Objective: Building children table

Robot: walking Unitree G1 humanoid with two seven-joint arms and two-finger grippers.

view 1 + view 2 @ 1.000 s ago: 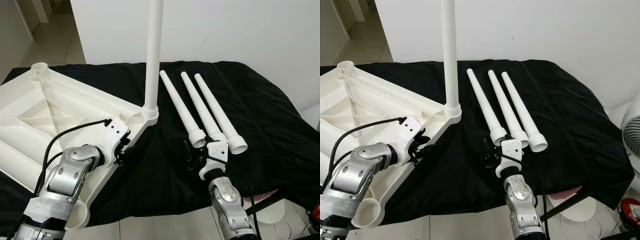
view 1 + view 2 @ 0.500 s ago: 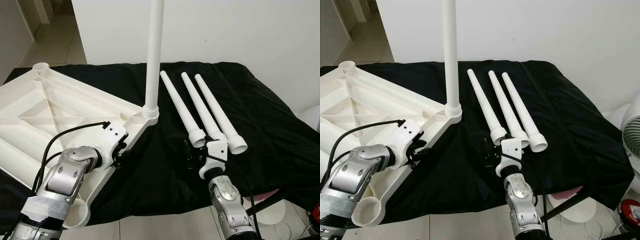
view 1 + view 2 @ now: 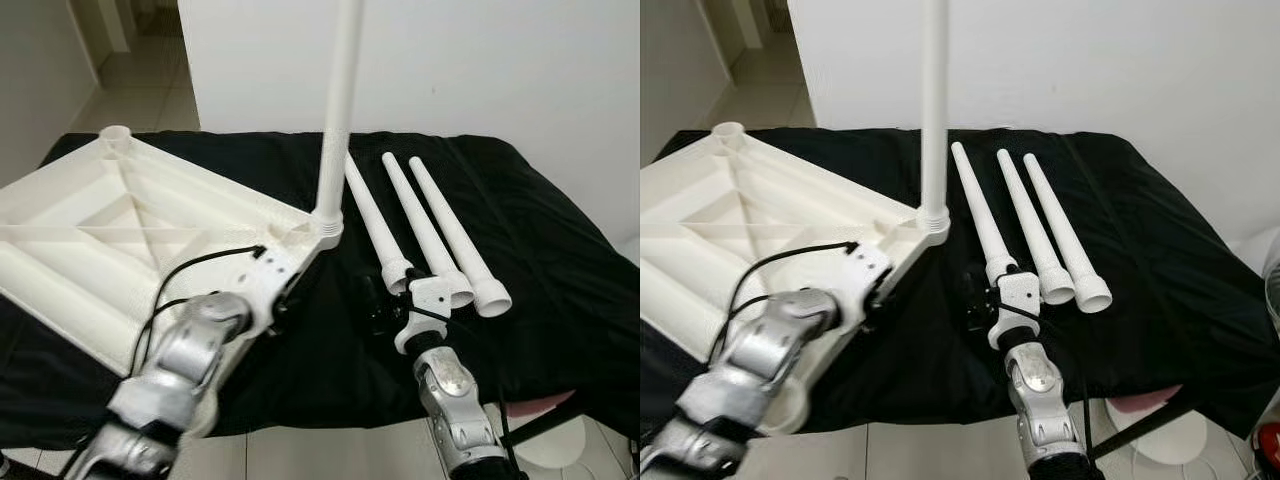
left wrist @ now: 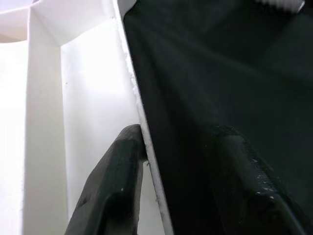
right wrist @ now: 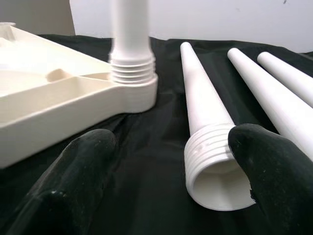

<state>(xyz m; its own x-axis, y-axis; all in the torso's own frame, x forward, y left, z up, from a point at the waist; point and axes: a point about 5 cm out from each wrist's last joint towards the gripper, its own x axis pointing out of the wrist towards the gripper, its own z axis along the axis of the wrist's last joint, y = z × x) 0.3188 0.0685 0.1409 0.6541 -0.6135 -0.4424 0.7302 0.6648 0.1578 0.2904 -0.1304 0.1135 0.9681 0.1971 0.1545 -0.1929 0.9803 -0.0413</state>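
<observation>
The white table top (image 3: 120, 230) lies upside down on the black cloth, with one white leg (image 3: 338, 100) screwed upright into its right corner. Three loose legs (image 3: 425, 230) lie side by side to the right. My left gripper (image 3: 283, 298) is open at the top's right rim (image 4: 139, 117). One of its fingers (image 4: 117, 176) touches the inner side and the other stands over the cloth. My right gripper (image 5: 171, 147) is open, low over the cloth. The threaded end of the nearest loose leg (image 5: 210, 152) lies between its fingers.
The black cloth (image 3: 560, 260) covers the whole work surface, and its front edge drops to tiled floor (image 3: 930, 450) just before me. A white wall stands behind. A white round base (image 3: 1180, 440) sits on the floor at the lower right.
The camera has shifted, so the whole scene sits further right. My left forearm has swung inward while its gripper stays at the rim. The right gripper has held its place.
</observation>
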